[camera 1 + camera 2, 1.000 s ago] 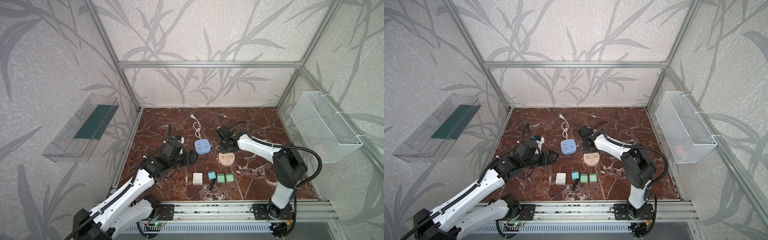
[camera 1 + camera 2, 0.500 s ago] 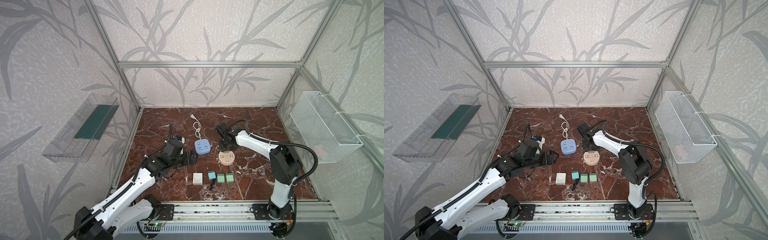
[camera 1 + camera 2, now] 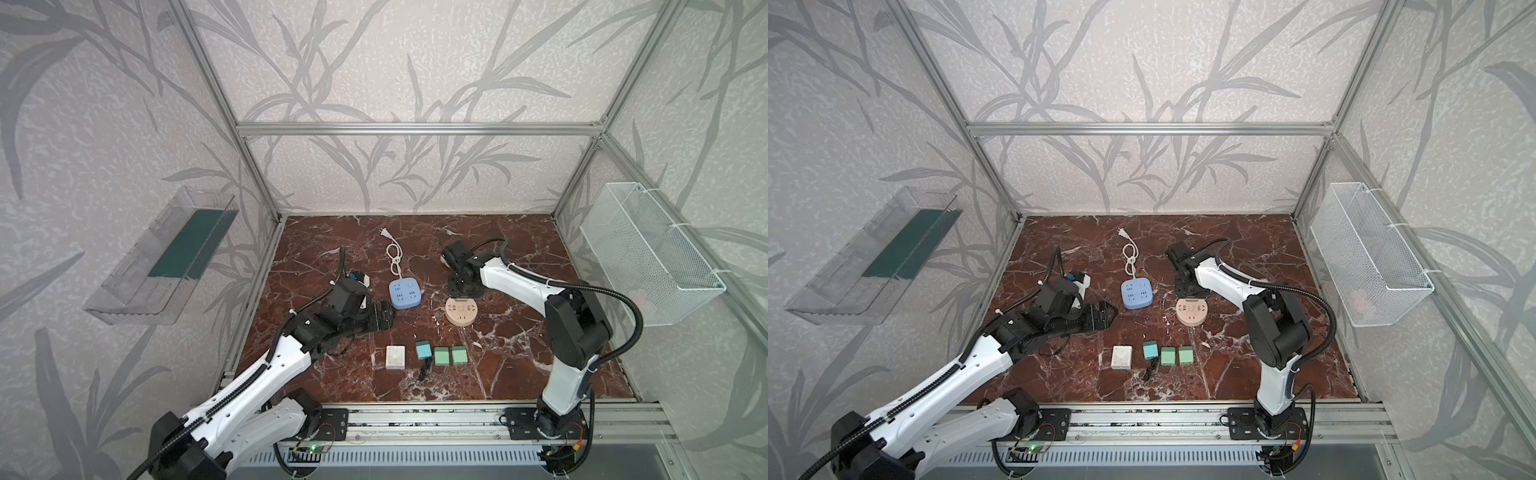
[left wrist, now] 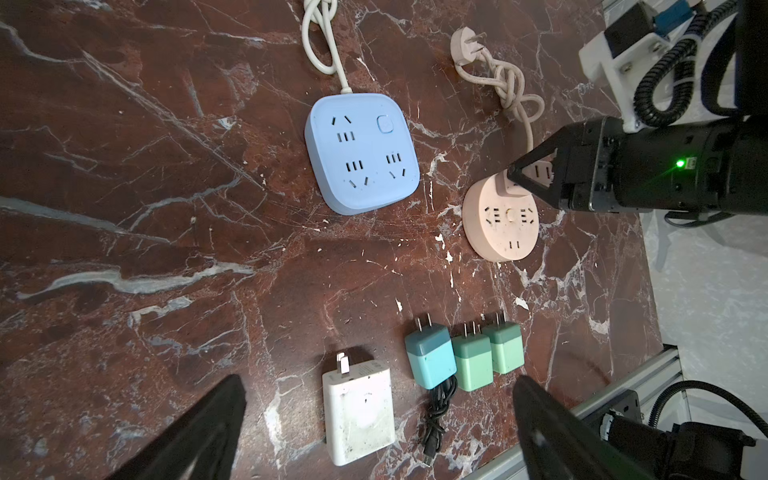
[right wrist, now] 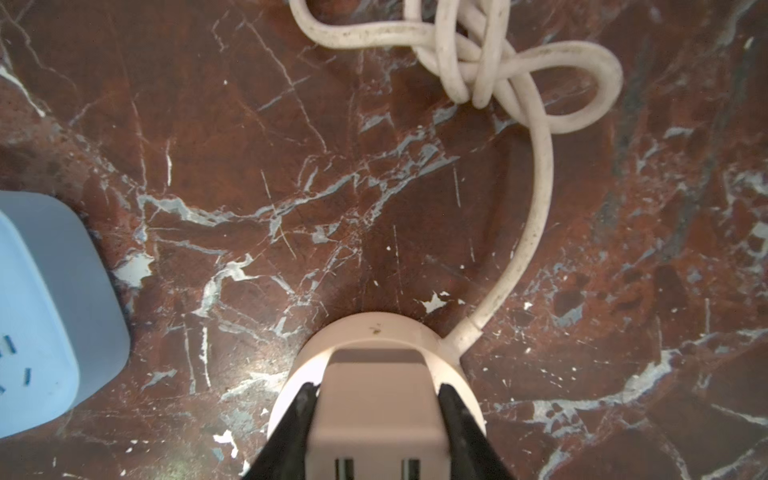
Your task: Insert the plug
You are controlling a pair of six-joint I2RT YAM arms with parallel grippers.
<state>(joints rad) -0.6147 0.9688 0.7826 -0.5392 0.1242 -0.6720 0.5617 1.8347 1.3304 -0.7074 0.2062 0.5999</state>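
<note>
The right end effector (image 5: 378, 388) is clenched on the pale plug (image 5: 376, 432), sitting at twelve o'clock on the round socket (image 3: 462, 312); its prongs hidden, seating unclear; left end effector (image 4: 378, 380) gapes released, fingers (image 4: 199, 432) cut off.

plug (image 5: 376, 411) underside hidden, blue power strip (image 5: 45, 316) cropped, basket (image 3: 623, 232) contents blurred
</note>
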